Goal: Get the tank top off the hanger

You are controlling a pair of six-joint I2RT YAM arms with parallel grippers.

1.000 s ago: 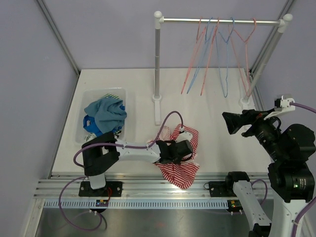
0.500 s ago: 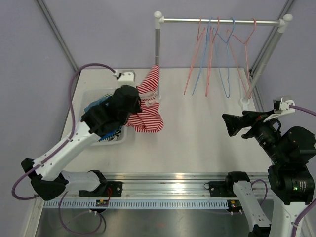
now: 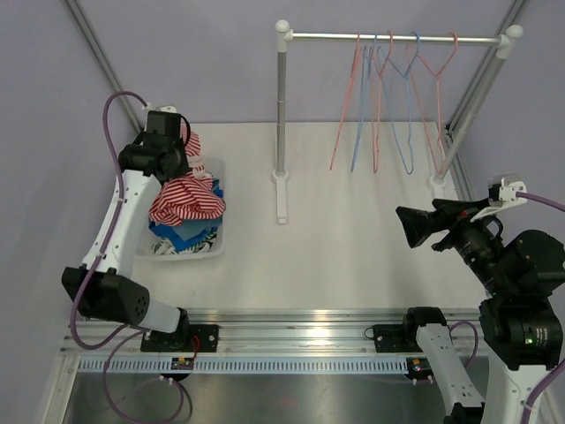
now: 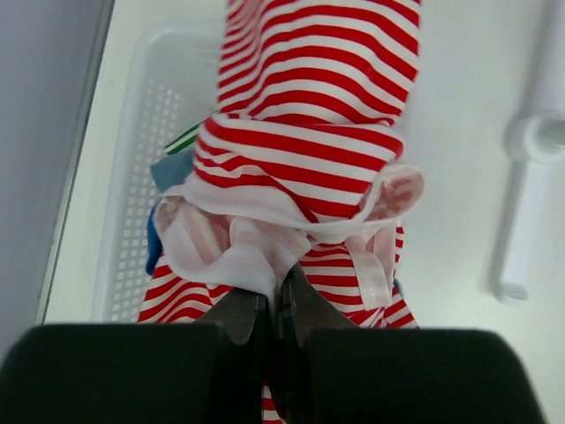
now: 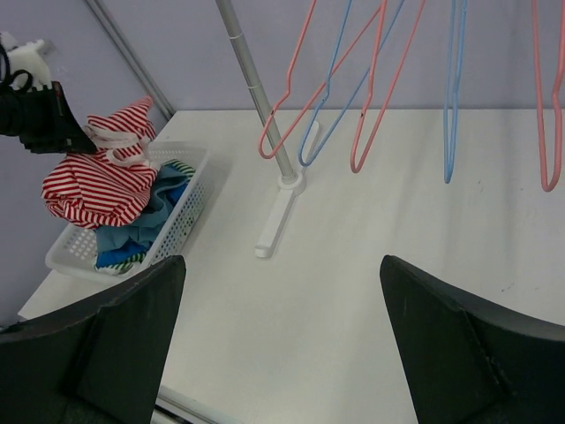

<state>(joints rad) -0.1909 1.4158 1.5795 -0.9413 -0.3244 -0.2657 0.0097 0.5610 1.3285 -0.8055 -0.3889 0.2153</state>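
Note:
The red-and-white striped tank top (image 3: pixel 184 196) hangs from my left gripper (image 3: pixel 177 152) over the white basket (image 3: pixel 214 249) at the table's left. In the left wrist view the gripper (image 4: pixel 274 305) is shut on a bunched white-edged fold of the tank top (image 4: pixel 305 141). The top's lower part hangs above the clothes in the basket. It also shows in the right wrist view (image 5: pixel 99 185). Several bare pink and blue hangers (image 3: pixel 388 97) hang on the rail at the back right. My right gripper (image 3: pixel 413 225) is open and empty, raised at the right, its fingers (image 5: pixel 115 344) wide apart.
The basket (image 5: pixel 177 231) holds blue and green clothes (image 3: pixel 190 231). The rail's left post (image 3: pixel 282 124) stands on a white foot (image 3: pixel 282 199) mid-table. The right post (image 3: pixel 472 106) stands at the far right. Purple walls close the left and back.
My left arm has swung left from the table's front middle, carrying the tank top up and over to the basket. The right arm has stayed still.

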